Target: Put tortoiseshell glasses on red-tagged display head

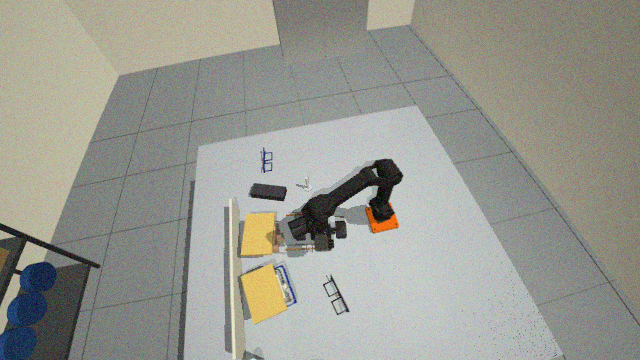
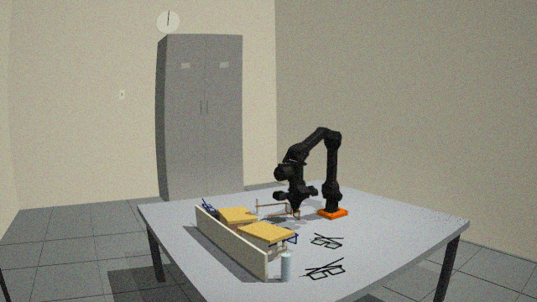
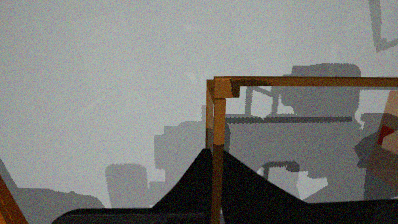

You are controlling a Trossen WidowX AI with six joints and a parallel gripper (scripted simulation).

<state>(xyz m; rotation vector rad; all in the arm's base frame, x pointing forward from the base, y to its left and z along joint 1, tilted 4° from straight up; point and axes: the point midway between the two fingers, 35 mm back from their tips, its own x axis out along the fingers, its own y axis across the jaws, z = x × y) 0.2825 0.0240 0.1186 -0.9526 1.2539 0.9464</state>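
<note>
Between my fingertips, closed down to a narrow gap, I hold the tortoiseshell glasses [image 1: 300, 248] [image 2: 273, 205] [image 3: 300, 81] by their front; my gripper [image 1: 330, 235] [image 2: 295, 210] [image 3: 211, 156] points down over the table [image 1: 425, 280] [image 2: 390, 218] [image 3: 90, 75]. Both temples are unfolded and reach away from my orange base plate [image 1: 372, 228] [image 2: 344, 214], toward the tan head [image 1: 277, 241] [image 3: 392, 112]. Close up, I see a red tag [image 3: 385, 134] on that head, off at the right edge. From above, the temple tips come near its two sides, spread wider than the visible part of the face; I can't tell exactly how high they stand against the ears. The bridge is not on the nose, and my grip is not released.

Over the tan head lies a yellow board [image 1: 258, 234] [image 2: 236, 215]. Beside it, under a second yellow board [image 1: 264, 293] [image 2: 266, 231], the pale other head [image 1: 285, 289] [image 2: 277, 251] wears blue glasses [image 1: 291, 295] [image 2: 296, 239], well apart from what I hold. Behind both heads runs a long upright panel [image 1: 236, 300] [image 2: 231, 241], with a pale cylinder [image 2: 285, 268] near its end.

Farther out, a pair of black glasses [image 1: 334, 292] [image 2: 327, 241] lies on the table, with a second black pair [image 2: 325, 273] near the cylinder. On the opposite side I find a dark block [image 1: 268, 192] and a loose blue pair [image 1: 267, 161].
</note>
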